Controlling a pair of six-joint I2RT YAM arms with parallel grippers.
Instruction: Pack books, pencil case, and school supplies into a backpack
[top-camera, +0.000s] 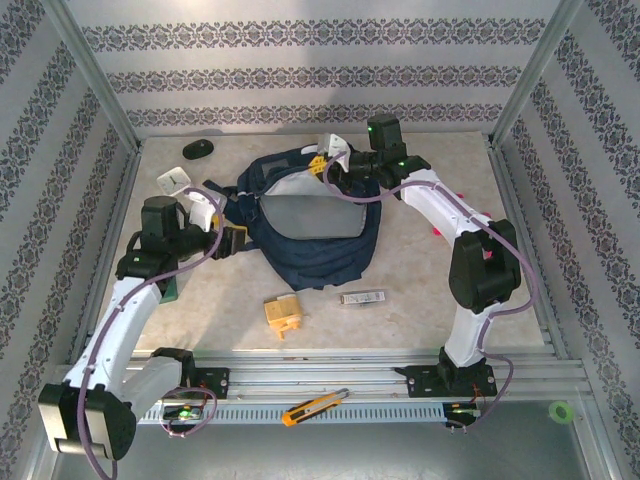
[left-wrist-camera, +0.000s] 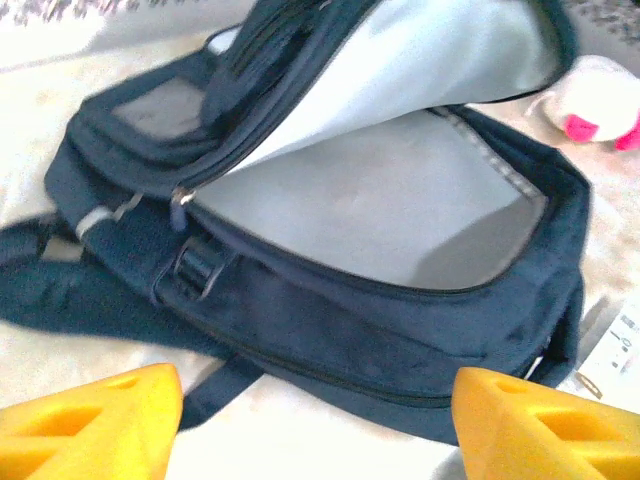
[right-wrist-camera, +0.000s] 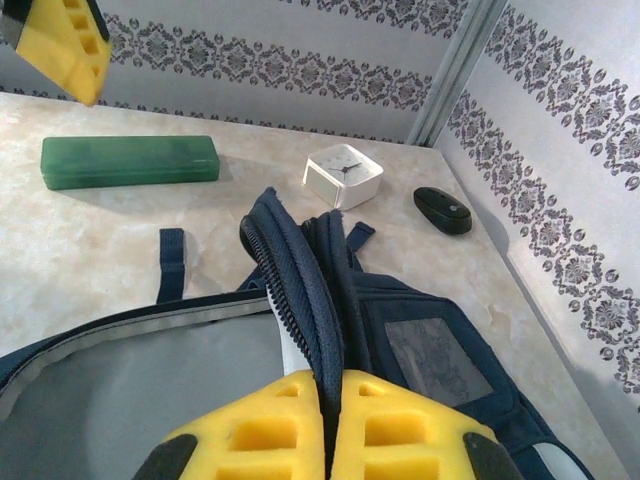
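The navy backpack (top-camera: 305, 232) lies in the middle of the table with its main compartment gaping, grey lining showing (left-wrist-camera: 380, 200). My right gripper (right-wrist-camera: 328, 430) is shut on the backpack's zipper-edged flap (right-wrist-camera: 300, 290) and holds it lifted at the far side (top-camera: 325, 170). My left gripper (left-wrist-camera: 318, 420) is open at the backpack's left side (top-camera: 235, 240), nothing between its yellow fingers (left-wrist-camera: 90, 420). A tan-yellow blocky item (top-camera: 283, 313) and a slim silver bar (top-camera: 364, 298) lie on the table nearer than the backpack. The green pencil case (right-wrist-camera: 130, 161) lies on the table. The books are out of view.
A white square clock (top-camera: 172, 181) and a black mouse (top-camera: 198, 149) sit at the back left. A pink-white plush toy (left-wrist-camera: 600, 100) lies right of the backpack. An orange utility knife (top-camera: 315, 406) rests on the front rail. Patterned walls enclose the table.
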